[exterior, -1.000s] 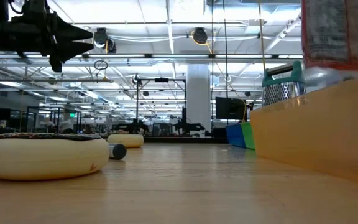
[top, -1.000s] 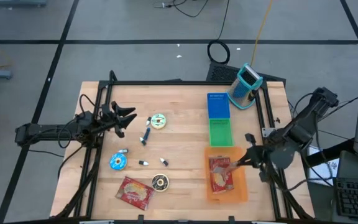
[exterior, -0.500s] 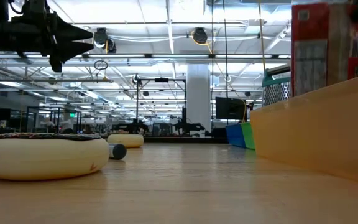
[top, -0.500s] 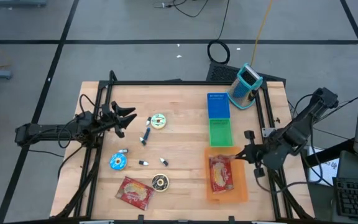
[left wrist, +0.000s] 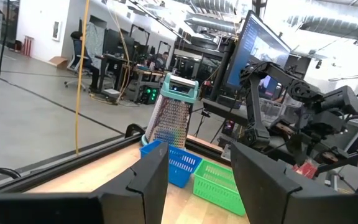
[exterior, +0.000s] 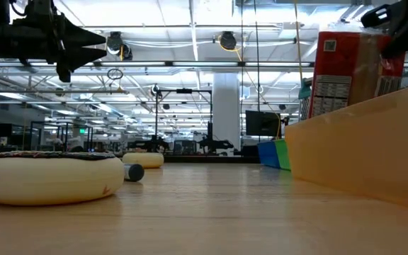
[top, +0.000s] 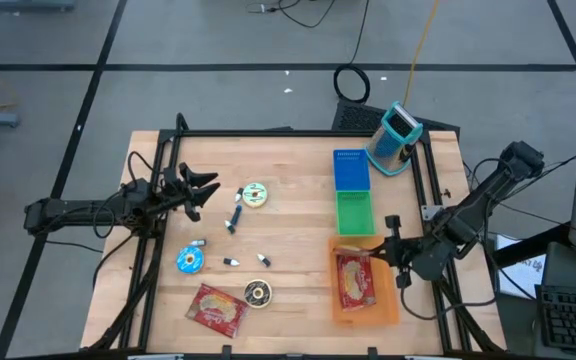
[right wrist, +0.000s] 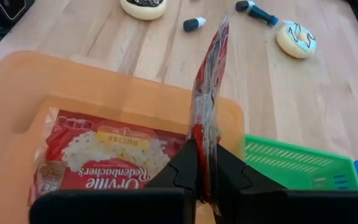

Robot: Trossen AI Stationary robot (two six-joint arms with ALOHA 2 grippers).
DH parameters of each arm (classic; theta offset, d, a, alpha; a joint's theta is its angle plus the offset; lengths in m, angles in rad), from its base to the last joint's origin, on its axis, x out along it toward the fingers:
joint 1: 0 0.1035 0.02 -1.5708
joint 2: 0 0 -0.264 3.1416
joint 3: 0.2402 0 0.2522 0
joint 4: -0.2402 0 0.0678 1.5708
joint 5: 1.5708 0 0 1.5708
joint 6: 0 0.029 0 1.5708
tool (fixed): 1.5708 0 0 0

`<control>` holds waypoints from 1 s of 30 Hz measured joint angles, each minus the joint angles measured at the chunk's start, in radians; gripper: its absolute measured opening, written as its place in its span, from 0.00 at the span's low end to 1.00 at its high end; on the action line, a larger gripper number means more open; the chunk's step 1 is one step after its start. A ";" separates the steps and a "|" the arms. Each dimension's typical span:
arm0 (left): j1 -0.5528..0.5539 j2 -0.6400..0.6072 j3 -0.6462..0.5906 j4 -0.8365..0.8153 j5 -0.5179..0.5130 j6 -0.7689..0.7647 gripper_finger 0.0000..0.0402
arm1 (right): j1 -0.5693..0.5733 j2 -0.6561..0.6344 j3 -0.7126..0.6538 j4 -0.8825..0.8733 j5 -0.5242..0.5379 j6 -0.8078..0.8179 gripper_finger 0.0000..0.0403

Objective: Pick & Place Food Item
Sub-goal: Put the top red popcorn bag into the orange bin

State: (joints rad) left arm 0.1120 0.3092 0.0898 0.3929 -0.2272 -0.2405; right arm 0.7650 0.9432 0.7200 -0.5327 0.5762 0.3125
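Two popcorn packets at the orange tray [top: 338, 310] by the bench's front right corner: one lies flat [right wrist: 104, 158], one [right wrist: 207, 118] stands pinched in the right end effector [right wrist: 205, 177]. Let go too high, it could tip over the rim. Left end effector [top: 205, 190] waits half-open, empty.

"Orville Redenbacher's" and a yellow "Butter" band, upside down, on popcorn packet [right wrist: 110, 165] in orange tray [right wrist: 17, 93]
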 joint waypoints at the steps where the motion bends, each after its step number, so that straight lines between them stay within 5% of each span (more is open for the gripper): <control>1: 0.000 0.000 0.000 0.000 0.000 -0.001 0.44 | 0.000 0.000 0.000 0.001 0.000 0.007 0.02; 30: 0.000 0.000 0.000 0.000 0.000 -0.001 0.44 | 0.000 -0.001 0.000 -0.061 -0.082 0.069 0.03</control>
State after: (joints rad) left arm 0.1120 0.3092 0.0898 0.3929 -0.2272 -0.2418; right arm 0.7654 0.9424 0.7197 -0.5941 0.4938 0.3813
